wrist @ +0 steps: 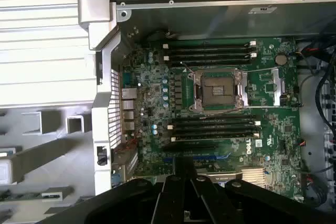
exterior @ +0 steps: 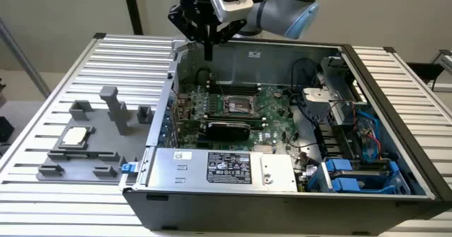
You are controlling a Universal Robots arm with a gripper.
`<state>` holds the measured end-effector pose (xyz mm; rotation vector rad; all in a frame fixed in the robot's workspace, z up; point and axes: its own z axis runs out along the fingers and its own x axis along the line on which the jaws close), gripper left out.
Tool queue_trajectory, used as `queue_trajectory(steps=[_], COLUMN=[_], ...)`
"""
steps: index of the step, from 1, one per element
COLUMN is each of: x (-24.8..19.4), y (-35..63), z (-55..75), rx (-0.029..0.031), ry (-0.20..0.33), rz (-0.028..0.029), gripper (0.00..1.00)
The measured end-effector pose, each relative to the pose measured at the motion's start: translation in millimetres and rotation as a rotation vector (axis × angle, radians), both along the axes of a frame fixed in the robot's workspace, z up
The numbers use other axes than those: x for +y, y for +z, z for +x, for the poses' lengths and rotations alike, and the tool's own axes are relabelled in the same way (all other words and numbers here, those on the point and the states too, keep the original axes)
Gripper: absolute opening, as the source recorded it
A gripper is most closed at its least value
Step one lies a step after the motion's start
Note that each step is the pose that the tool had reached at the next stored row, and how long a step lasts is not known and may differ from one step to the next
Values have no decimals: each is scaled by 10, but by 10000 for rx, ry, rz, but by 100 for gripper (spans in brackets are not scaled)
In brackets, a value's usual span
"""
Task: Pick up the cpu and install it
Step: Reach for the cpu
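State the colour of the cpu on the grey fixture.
The cpu has a silvery-white top with a thin tan rim; the exterior view shows it best.

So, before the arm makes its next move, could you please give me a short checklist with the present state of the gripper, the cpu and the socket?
1. Gripper carries nothing: ok, it is shut and empty.
2. Gripper placed above the cpu: not ok, it hangs over the motherboard in the computer case.
3. The cpu lies flat on the grey fixture: ok, at the exterior view's left, untouched.
4. Socket free of any chip: ok, its middle is dark and bare.
5. Socket's metal frame fully open: cannot tell.
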<state>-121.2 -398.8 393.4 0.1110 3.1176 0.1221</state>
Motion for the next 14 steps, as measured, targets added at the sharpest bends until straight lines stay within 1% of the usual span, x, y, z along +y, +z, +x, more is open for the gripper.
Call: queue_trajectory(steps=[11,13,14], x=[0,-7,-20], y=[1,1,1], z=[0,-58,-102], rx=[0,-1,-1], ry=[0,0,1], rz=[56,58,58], gripper=[11,11,11])
